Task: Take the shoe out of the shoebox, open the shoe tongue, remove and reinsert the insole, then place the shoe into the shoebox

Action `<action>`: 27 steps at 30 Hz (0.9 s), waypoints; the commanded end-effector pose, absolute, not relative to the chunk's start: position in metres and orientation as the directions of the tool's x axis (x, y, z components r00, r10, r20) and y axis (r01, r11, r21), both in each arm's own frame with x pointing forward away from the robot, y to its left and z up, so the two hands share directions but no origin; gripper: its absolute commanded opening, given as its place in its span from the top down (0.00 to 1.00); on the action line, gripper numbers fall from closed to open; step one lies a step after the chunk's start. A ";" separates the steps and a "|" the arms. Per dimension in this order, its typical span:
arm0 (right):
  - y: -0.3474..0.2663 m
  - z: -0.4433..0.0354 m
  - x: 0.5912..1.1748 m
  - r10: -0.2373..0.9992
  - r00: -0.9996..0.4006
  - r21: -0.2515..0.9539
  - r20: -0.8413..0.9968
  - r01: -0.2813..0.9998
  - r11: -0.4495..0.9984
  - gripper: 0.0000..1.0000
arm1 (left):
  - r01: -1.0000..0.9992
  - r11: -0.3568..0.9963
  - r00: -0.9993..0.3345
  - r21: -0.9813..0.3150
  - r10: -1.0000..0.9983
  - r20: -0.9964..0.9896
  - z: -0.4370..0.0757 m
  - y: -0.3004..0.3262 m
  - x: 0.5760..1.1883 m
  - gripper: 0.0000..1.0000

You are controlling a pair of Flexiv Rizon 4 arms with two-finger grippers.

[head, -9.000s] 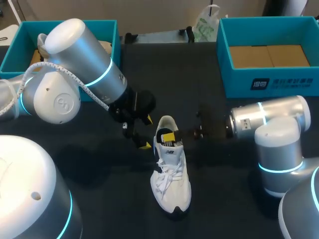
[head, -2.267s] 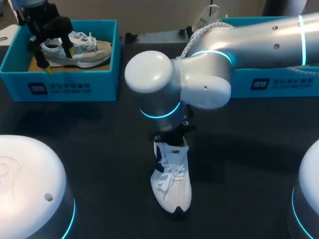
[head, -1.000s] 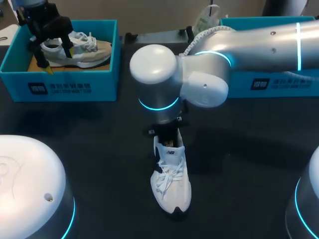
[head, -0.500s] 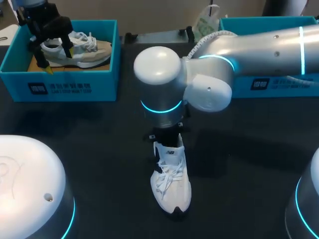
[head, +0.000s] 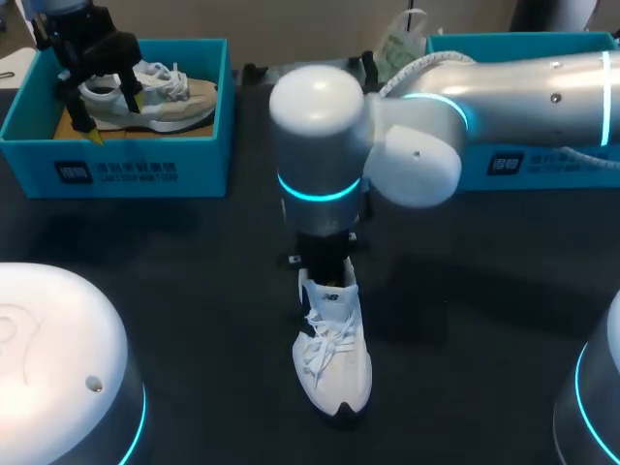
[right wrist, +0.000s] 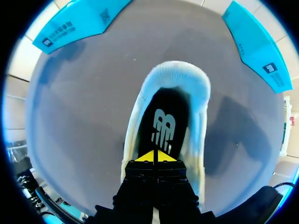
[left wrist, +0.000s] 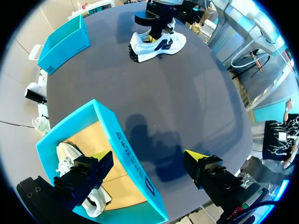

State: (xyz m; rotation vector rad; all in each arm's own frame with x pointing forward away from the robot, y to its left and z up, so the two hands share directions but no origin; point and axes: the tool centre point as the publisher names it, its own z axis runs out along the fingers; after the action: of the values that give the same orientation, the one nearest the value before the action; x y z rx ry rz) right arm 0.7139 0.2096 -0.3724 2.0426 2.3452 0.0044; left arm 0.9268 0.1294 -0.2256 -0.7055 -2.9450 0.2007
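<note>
A white shoe (head: 332,351) with white laces stands on the dark table, toe toward me. My right arm's wrist (head: 318,145) hangs straight over its heel opening. In the right wrist view my right gripper (right wrist: 155,157) is shut, yellow tips together, just above the black insole (right wrist: 162,122) lying inside the shoe (right wrist: 174,73). My left gripper (head: 111,114) is open over the left teal shoebox (head: 116,167), which holds a second, beige-and-white shoe (head: 160,92). In the left wrist view its fingers (left wrist: 101,157) straddle the box's front wall (left wrist: 128,161).
A second teal shoebox (head: 542,160) with a cardboard floor stands at the back right, partly behind my right arm. A white plastic bag (head: 399,44) lies at the table's far edge.
My right arm's wrist has turned to point straight down above the shoe's heel. The shoe has kept still, and my left arm has moved up and over the left shoebox.
</note>
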 end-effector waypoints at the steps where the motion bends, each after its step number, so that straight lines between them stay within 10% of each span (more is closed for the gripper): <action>1: 0.202 -0.369 0.715 0.989 -0.145 -0.003 0.001 0.989 0.145 0.87 | 0.444 0.883 -0.886 -0.152 0.458 0.073 -0.225 0.130 0.927 0.00; 13: 0.201 -0.370 0.706 0.986 -0.163 -0.074 0.028 0.983 0.165 0.53 | 0.444 0.883 -0.886 -0.152 0.458 0.073 -0.225 0.130 0.927 0.00; 16: 0.201 -0.369 0.704 0.985 -0.169 -0.085 0.028 0.982 0.171 0.00 | 0.444 0.883 -0.886 -0.152 0.458 0.073 -0.225 0.130 0.927 0.00; 27: 0.204 -0.354 0.695 0.985 -0.170 -0.091 -0.004 0.981 0.169 0.00 | 0.444 0.883 -0.886 -0.152 0.458 0.073 -0.225 0.130 0.927 0.00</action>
State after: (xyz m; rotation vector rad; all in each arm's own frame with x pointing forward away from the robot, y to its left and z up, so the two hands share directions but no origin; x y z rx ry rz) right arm 0.6963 0.2029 -0.3582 2.0633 2.4481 -0.1108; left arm 0.9267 0.1294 -0.2255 -0.7057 -2.9449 0.2009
